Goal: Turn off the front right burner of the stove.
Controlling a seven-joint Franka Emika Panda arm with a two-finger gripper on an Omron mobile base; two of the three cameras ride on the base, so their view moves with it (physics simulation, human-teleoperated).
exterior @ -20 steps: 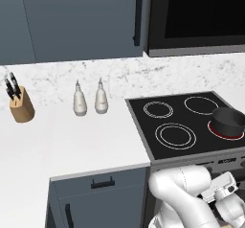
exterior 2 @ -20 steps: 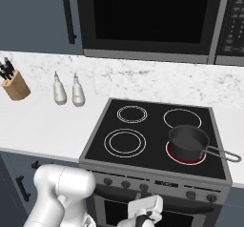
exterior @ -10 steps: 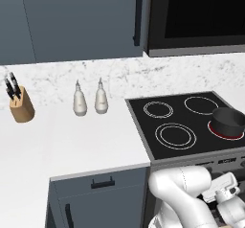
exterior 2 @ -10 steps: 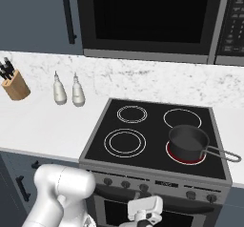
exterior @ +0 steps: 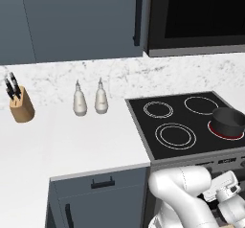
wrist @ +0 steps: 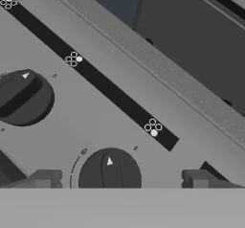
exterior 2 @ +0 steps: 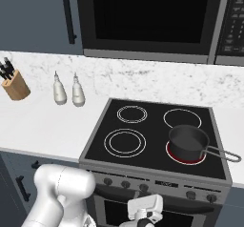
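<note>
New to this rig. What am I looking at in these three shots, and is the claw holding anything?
It is a rendered kitchen with a white robot arm on a driving base. Two shots come from cameras on the base, behind the arm to its left and right. The third comes from a camera on the hand, looking along the claw.

On the counter stand a knife block and two bottles. The stove has a black pot on its front right burner, which glows red.

In the hand shot the claw's two fingertips sit either side of a knob on the stove's grey front, with gaps to it. The claw is open and holds nothing.
</note>
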